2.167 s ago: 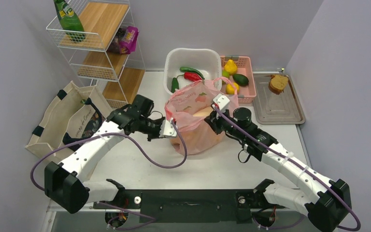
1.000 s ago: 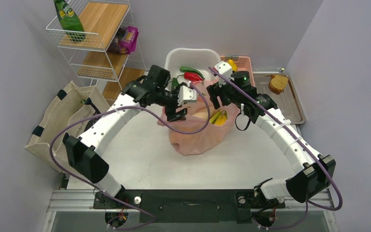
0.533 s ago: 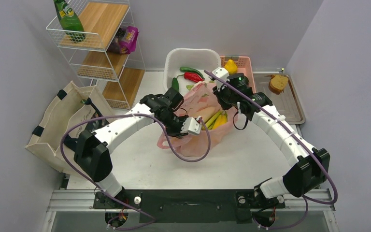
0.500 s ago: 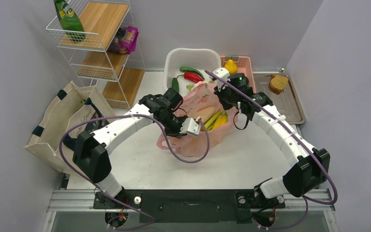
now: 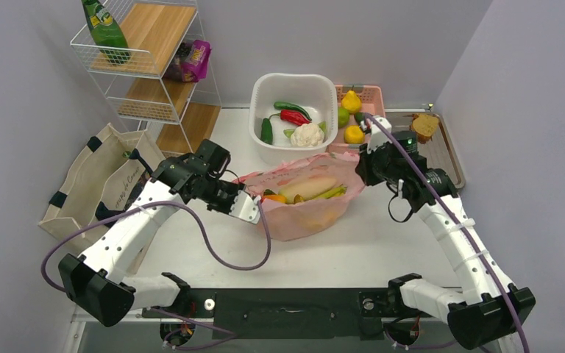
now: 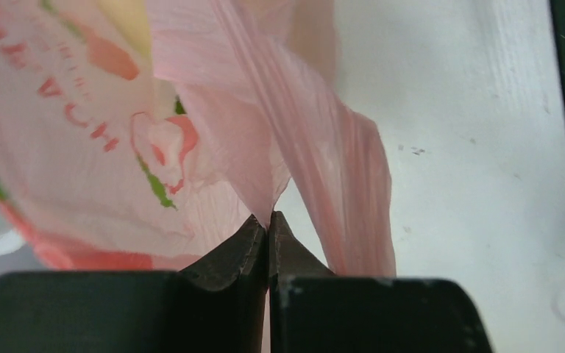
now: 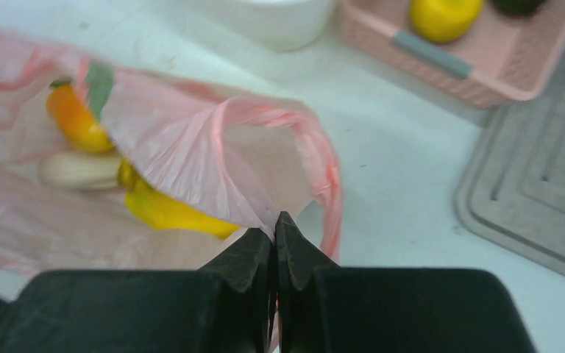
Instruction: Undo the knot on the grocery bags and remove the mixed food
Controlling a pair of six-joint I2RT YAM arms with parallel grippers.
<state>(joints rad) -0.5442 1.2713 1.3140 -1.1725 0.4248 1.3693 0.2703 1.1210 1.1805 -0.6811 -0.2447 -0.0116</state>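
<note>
Within left pincer (image 6: 268,218), pink bag (image 6: 324,147)

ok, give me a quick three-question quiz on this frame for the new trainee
1. True or false: the left gripper and the right gripper are each shut on plastic of the pink bag.
2. Where is the green bottle? A) top shelf of the wire rack B) pink basket C) grey tray
3. Name the white vegetable in the white basin.
Key: 1 true; 2 A; 3 cauliflower.
</note>
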